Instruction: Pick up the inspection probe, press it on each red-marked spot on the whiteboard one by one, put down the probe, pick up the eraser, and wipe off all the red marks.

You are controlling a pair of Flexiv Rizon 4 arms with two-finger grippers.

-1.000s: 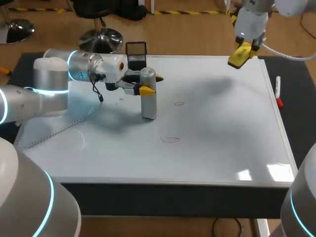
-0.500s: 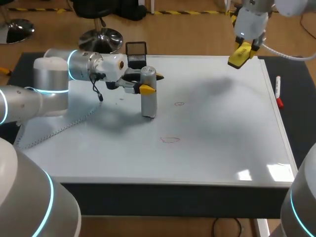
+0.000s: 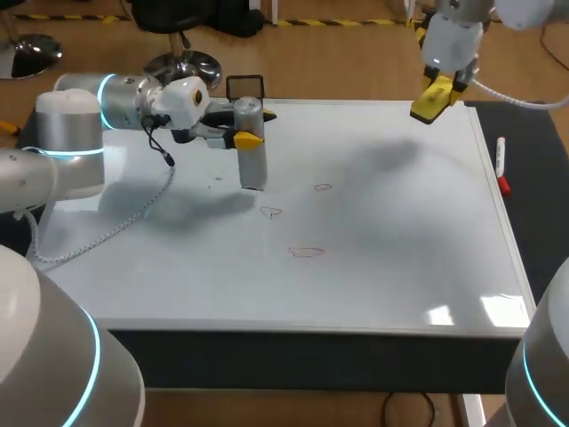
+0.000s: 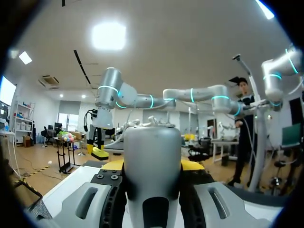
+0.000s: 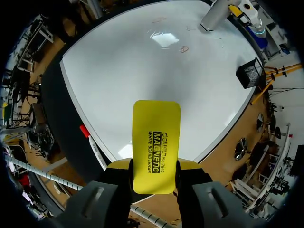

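Note:
My left gripper (image 3: 252, 127) is shut on the upright grey inspection probe (image 3: 252, 165), over the whiteboard (image 3: 400, 240) at its back left. The probe's lower end seems just above the board. Three faint red marks show to its right and front: one (image 3: 271, 212) near the probe, one (image 3: 323, 187) farther right, one (image 3: 307, 253) nearer me. In the left wrist view the probe (image 4: 152, 156) fills the space between the fingers. My right gripper (image 3: 436, 96) hangs above the board's back right corner, shut on the yellow eraser (image 5: 156, 142).
A black mesh holder (image 3: 245, 91) stands on the board near its back edge, close to the probe. A red-capped marker (image 3: 501, 165) lies on the dark mat off the board's right edge. A coiled cable (image 3: 107, 229) trails from the left arm over the board's left side.
My left gripper carried the probe left and toward the back, uncovering the red mark it stood on. The right arm with the eraser stayed still.

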